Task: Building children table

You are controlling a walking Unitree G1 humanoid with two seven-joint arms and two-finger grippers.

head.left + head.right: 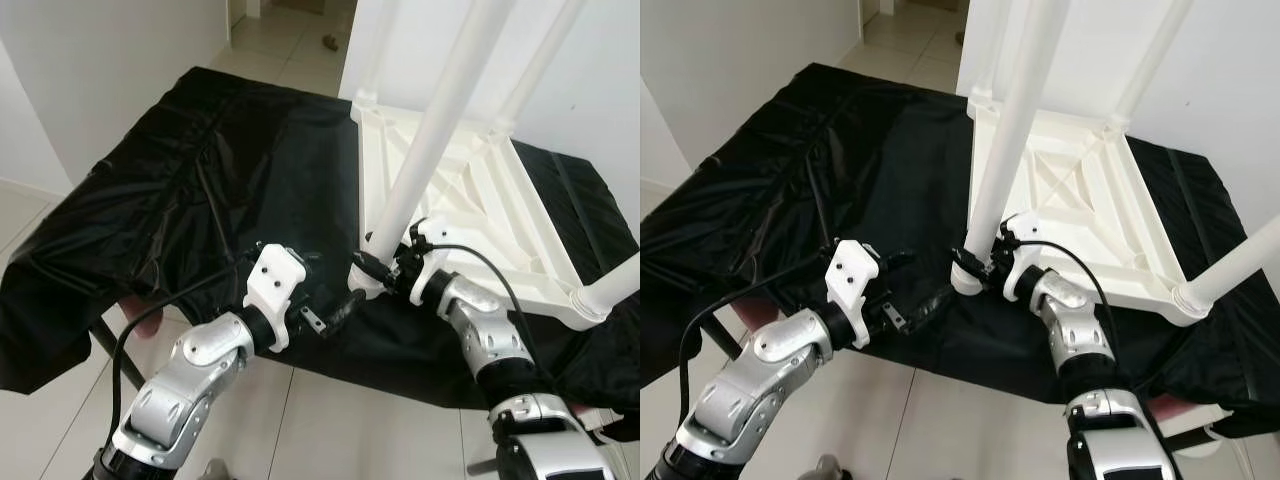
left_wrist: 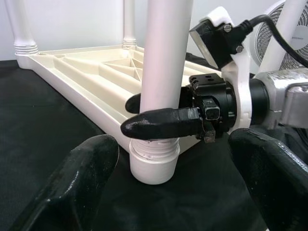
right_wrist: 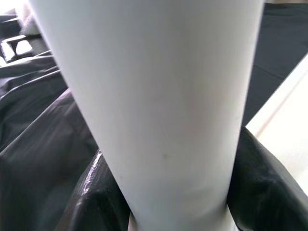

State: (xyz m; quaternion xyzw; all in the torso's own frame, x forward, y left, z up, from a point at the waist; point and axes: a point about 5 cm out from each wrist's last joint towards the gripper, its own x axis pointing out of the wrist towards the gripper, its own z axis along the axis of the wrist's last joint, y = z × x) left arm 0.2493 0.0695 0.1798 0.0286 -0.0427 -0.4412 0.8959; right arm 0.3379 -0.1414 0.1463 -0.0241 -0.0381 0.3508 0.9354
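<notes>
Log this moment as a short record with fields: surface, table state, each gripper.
surface: black sheet covering the work surface
table state: white tabletop lies upside down on the sheet, legs pointing up
near leg: white leg stands in its corner socket
right gripper: fingers shut on the white leg just above the socket
left gripper: open, beside that corner, holding nothing

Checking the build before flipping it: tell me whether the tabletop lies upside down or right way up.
Upside down. The white tabletop lies on the black cover with its ribbed underside showing and its legs pointing upward.
</notes>
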